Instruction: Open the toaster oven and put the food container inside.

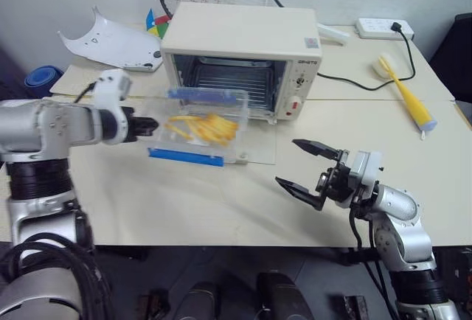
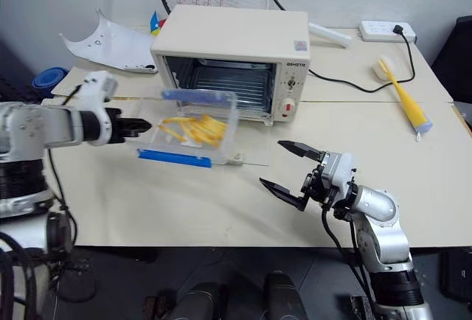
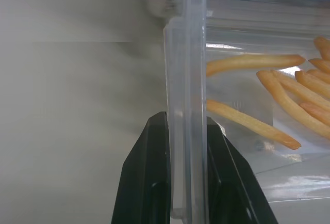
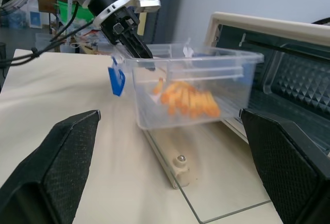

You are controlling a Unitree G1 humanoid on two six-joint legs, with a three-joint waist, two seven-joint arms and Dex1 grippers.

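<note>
— Left gripper?
— Pinching one food container's left wall, lifting it before one toaster oven, door seemingly lying flat.
— Right gripper?
— Gaping wide, gripping nothing, near right.

The food container runs past the left wrist view's edge, its near clip unseen.

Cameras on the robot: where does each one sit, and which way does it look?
Left eye and right eye views: on the head, looking forward and down over both arms at the table and toaster oven.
Left wrist view: on the left arm, looking along its fingers, clamped on the food container wall.
Right wrist view: on the right arm, looking between its open fingers towards the oven's dropped door.
Shared: every view shows the container; the right wrist view also shows the left gripper.
</note>
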